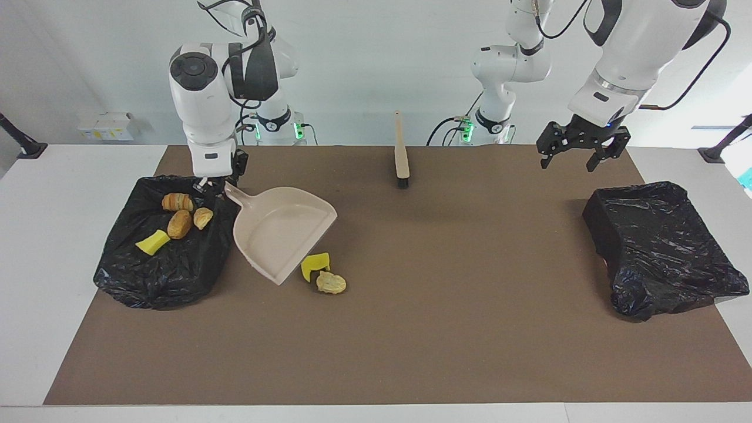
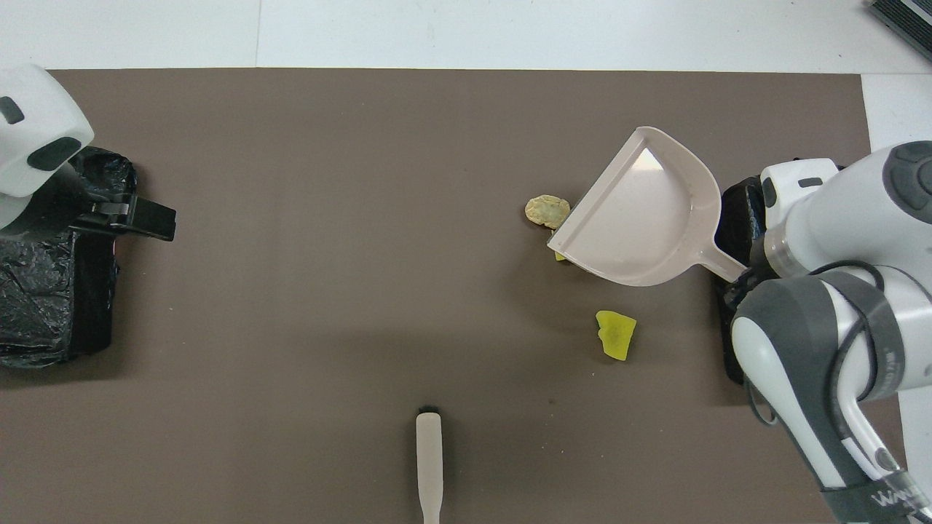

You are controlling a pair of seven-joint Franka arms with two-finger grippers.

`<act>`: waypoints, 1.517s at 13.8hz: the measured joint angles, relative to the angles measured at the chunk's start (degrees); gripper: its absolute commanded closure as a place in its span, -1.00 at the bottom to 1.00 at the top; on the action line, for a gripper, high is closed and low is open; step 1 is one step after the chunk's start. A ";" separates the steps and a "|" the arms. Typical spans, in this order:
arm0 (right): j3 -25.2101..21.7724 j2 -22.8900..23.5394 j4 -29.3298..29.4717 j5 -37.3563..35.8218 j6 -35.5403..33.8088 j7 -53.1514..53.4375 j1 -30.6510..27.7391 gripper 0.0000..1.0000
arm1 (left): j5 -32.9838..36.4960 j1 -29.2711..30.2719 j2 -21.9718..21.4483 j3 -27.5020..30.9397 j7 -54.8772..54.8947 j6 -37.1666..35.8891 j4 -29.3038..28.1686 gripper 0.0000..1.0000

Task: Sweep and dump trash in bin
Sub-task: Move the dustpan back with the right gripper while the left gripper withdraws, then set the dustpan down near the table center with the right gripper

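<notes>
A brown mat [image 1: 411, 329] covered the white table [image 1: 53, 247] before a pale wall. The right end effector [image 1: 218, 179] clamped the beige plastic dustpan [image 1: 282, 235] beside the black-lined bin [image 1: 147, 276] holding four trash scraps [image 1: 179, 223]; three more lay on the mat [image 2: 547, 210]. The left end effector [image 1: 581, 154] hung spread open over the mat

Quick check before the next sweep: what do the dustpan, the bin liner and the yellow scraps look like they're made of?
Dustpan: looks like hard, smooth beige plastic; its pan shows a faint sheen.
Bin liner: thin black plastic film, glossy and crinkled, draped loosely.
Yellow scraps: probably sponge foam; matte, with cut, blocky edges. Softness cannot be confirmed by sight.
</notes>
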 measured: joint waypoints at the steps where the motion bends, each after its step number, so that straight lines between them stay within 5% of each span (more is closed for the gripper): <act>1: 0.02 0.52 0.01 0.39 0.54 5.36 1.20 1.00 | 0.00 -0.03 -0.03 0.00 0.06 0.00 0.24 -1.00; 12: 0.22 11.83 6.40 7.48 9.73 54.36 19.93 1.00 | 0.02 0.03 -0.25 0.44 0.14 0.00 0.75 -1.00; 21: 0.17 34.26 27.08 7.72 11.95 75.82 31.00 1.00 | 0.02 0.04 -0.63 0.48 0.14 -0.16 0.79 -1.00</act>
